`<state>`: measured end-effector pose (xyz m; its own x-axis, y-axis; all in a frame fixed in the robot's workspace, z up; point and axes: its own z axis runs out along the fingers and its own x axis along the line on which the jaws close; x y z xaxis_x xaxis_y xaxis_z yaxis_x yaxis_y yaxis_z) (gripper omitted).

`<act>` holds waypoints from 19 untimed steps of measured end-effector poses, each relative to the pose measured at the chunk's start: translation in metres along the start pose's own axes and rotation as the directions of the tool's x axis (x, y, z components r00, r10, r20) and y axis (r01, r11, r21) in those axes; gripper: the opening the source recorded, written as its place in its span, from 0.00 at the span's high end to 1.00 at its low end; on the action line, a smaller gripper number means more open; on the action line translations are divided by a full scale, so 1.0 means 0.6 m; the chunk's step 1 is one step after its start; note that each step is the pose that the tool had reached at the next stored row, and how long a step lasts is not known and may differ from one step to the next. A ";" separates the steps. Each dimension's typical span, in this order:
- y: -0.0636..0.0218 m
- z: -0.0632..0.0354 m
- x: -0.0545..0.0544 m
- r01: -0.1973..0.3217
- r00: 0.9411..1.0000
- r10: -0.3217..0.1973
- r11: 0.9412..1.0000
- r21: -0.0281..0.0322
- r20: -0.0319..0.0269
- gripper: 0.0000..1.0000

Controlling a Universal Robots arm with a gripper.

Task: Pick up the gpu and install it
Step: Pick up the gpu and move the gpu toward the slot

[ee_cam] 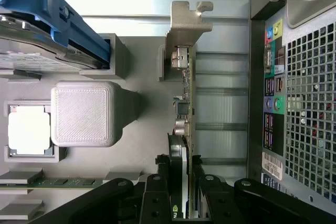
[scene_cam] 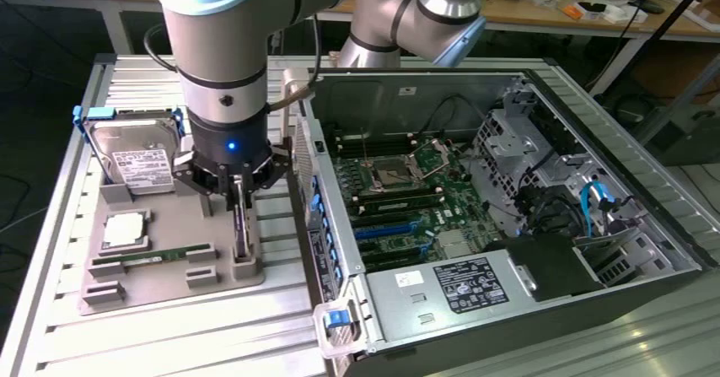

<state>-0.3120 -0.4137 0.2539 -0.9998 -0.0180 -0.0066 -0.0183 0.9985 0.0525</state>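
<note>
Ribbed aluminium worktop [scene_cam: 45, 309] carries everything I can see. On the exterior view's left, a silver labelled hard drive [scene_cam: 141, 162] in a blue caddy sits at one end of a grey plastic tray [scene_cam: 158, 288]. A square silver processor chip [scene_cam: 124, 229] and a narrow green memory stick [scene_cam: 152, 259] lie on the tray beside it. At the tray's right edge the gpu [scene_cam: 241, 229], a thin dark circuit card with a silver metal bracket, stands on edge in its grey holder. My fingers [scene_cam: 231, 193] are set narrow, clamped on both faces of it. Further right, the open black computer case [scene_cam: 383, 99] lies on its side, its green motherboard [scene_cam: 416, 200] exposed.
</note>
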 end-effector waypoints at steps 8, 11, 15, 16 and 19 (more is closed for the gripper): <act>0.002 -0.028 0.000 0.000 1.000 0.000 1.000 0.000 0.002 0.73; 0.002 -0.039 0.000 0.000 1.000 0.000 1.000 0.000 0.002 0.73; 0.003 -0.058 0.000 0.000 1.000 0.000 1.000 0.000 0.002 0.73; 0.003 -0.061 0.000 0.000 1.000 0.000 1.000 0.000 0.002 0.73; 0.004 -0.073 0.000 0.000 1.000 0.000 1.000 0.000 0.002 0.73</act>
<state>-0.3121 -0.4137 0.2975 -0.9998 -0.0179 -0.0087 -0.0183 0.9985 0.0524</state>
